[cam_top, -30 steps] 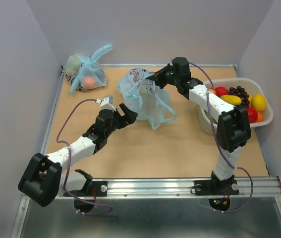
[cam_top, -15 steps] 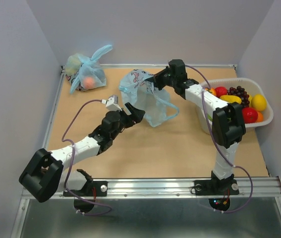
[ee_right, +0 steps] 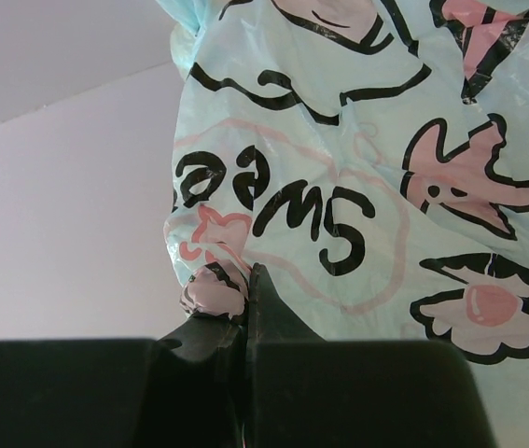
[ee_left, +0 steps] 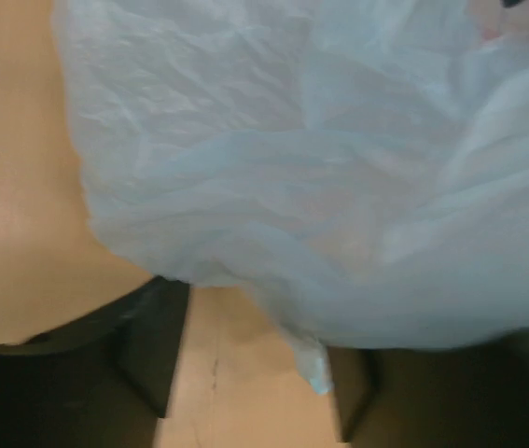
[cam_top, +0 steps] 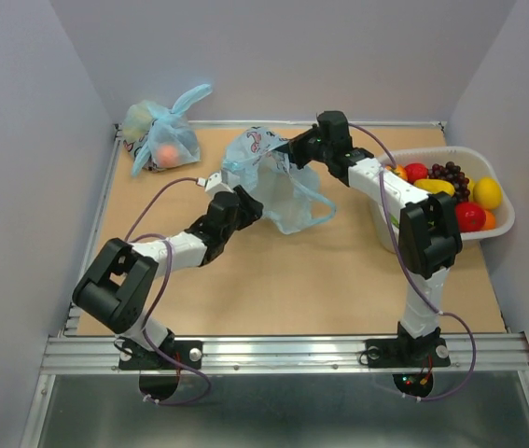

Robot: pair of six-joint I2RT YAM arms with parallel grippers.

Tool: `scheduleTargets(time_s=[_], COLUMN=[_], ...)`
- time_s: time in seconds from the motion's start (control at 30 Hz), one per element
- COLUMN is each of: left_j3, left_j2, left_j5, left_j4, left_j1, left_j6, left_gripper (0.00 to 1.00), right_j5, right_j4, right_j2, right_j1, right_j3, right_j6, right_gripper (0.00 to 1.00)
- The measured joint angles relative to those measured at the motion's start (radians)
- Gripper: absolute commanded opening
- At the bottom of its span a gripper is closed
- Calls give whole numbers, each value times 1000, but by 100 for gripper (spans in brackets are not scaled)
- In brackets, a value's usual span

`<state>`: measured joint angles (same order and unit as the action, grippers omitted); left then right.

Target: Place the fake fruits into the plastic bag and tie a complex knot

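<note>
Presently: plastic bag (cam_top: 266, 179) between two claws, mid-table (cam_top: 320, 280) toward the far edge.
Right claw (cam_top: 289, 149): pressed together on a printed fold at the bag's upper far side, the bag hanging below it and to its left. Left claw (cam_top: 250, 205): spread, fingers (ee_left: 152, 345) apart, the bag's lower near edge just ahead of them and a small crumpled tip dipping between; contact cannot be told. Fake fruits (cam_top: 446, 185): heaped in a white basket (cam_top: 502, 222) at the table's right edge, well apart from the bag. Smaller tied bag (cam_top: 161, 142): far left corner.
</note>
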<state>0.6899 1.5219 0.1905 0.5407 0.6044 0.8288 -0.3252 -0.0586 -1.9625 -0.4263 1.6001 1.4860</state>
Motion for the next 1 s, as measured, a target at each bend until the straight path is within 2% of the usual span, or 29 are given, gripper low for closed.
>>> scheduleTargets(time_s=[0.07,0.17,0.27,0.4,0.5,0.57,0.7,0.73,0.83,0.93,0.97,1.0], left_j3=[8,43,133,335,518,573,569,556,507,477,470,466], left_j2=[10,-2,-77,-273,-363,-389,-398,-398,-343,-322,-322,-324], left_j5=[-35,-94,-156,-236,-325,-393,-625,-660,-773,-865,-898,-936], left_j4=[-31,-142,-312,-518,-646,-697,-834,-855,-933,-980,-990,-998], left_j1=[-42,-103,-176,-265,-274,-272,-277,-280,-289,-300,-306,-312], left_j6=[-32,-110,-233,-418,-517,-548,-557,-554,-533,-505,-496,-481], left_gripper=[0,0,0,0,0,0,0,0,0,0,0,0], right_j5=[-1,-15,-60,-97,-99,-106,-133,-155,-237,-292,-314,-331], right_j4=[0,-1,-5,-49,-106,-151,-228,-256,-302,-368,-393,-425], right_j2=[0,2,16,66,127,174,262,291,344,374,380,385], right_j1=[2,13,48,115,157,162,148,145,142,137,137,137], right_j3=[0,0,-2,-14,-35,-53,-102,-126,-189,-243,-261,-270], right_j6=[1,-30,-138,-314,-472,-577,-742,-773,-839,-900,-923,-949], right_gripper=[0,0,0,0,0,1,2,7,7,27,51,67])
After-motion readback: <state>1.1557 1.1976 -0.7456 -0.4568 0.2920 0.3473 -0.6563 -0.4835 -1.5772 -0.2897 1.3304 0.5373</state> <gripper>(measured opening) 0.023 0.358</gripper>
